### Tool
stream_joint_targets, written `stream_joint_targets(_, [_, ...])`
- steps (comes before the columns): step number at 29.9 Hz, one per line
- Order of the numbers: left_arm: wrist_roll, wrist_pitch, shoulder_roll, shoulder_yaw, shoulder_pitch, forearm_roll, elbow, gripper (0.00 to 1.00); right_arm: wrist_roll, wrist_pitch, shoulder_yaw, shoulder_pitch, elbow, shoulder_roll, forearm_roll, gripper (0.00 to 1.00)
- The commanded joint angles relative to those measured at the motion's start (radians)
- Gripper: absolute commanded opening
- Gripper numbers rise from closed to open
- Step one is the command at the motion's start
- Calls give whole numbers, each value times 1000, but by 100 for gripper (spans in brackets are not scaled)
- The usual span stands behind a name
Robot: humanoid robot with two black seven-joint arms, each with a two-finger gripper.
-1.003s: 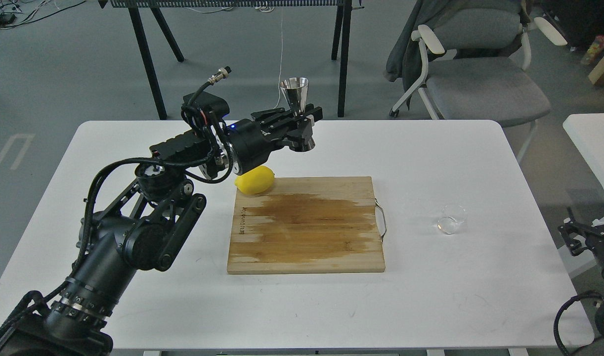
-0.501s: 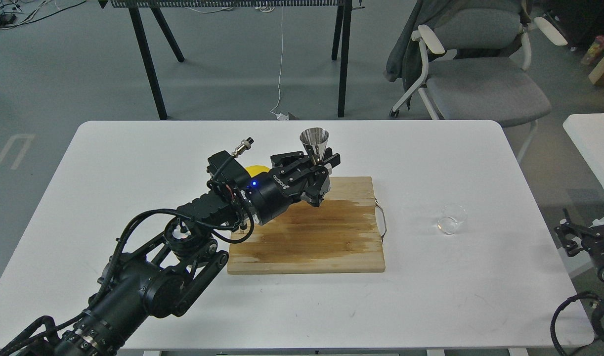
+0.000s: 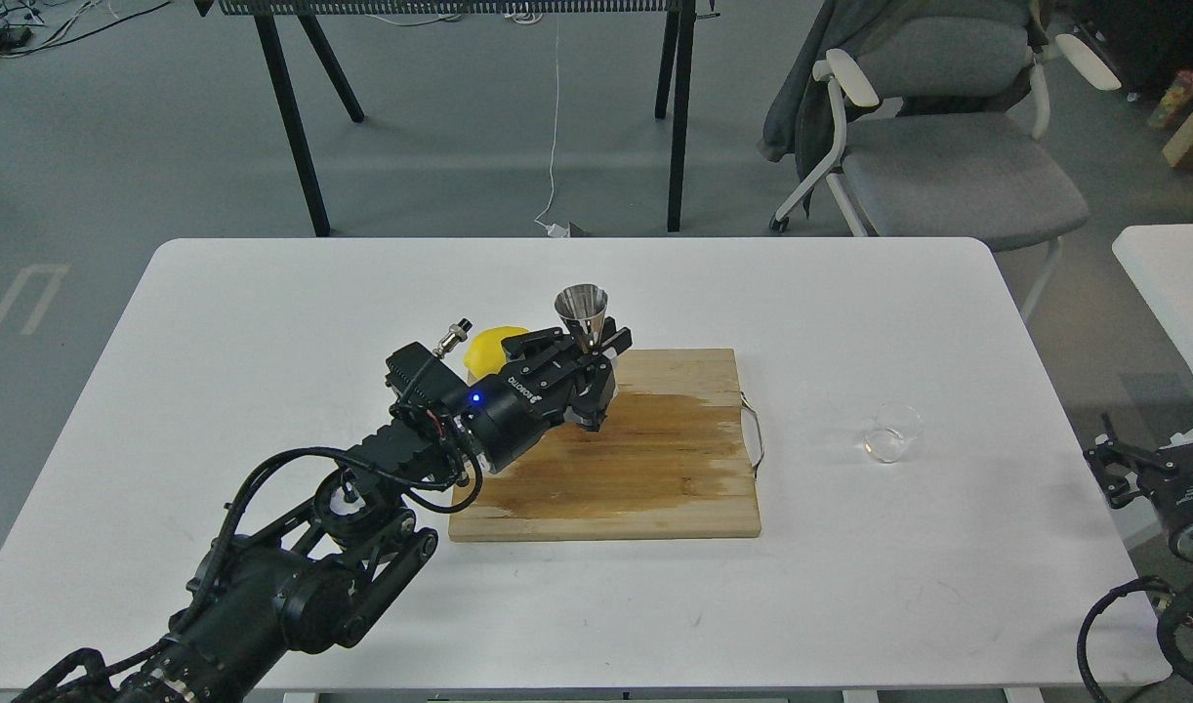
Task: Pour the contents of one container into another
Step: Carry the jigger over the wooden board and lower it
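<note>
My left gripper [image 3: 587,366] is shut on the waist of the shiny steel jigger [image 3: 583,310], holding it upright over the back left part of the wooden cutting board [image 3: 655,459]. The jigger's open top cone faces up; its lower cone is mostly hidden by the fingers. The small clear glass cup [image 3: 892,433] stands on the white table [image 3: 265,293] to the right of the board, far from the left gripper. My right gripper [image 3: 1129,471] sits at the table's right edge, small and dark, below and right of the cup.
A yellow lemon [image 3: 489,347] lies at the board's back left corner, partly behind my left gripper. The board has a metal handle [image 3: 756,434] on its right side. A grey chair [image 3: 938,146] and black table legs stand beyond the table.
The left arm has come down and toward me with the jigger, from above the table's back to just over the board. The right gripper has crept slightly left.
</note>
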Motion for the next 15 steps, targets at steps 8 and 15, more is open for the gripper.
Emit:
stream_joint_targets(8, [0, -7, 0, 0, 41, 9, -83, 13, 0, 0, 0, -3, 1, 2, 0, 100])
stream_joint_targets(15, [0, -23, 0, 0, 44, 9, -81, 19, 0, 0, 0, -3, 2, 2, 0, 100])
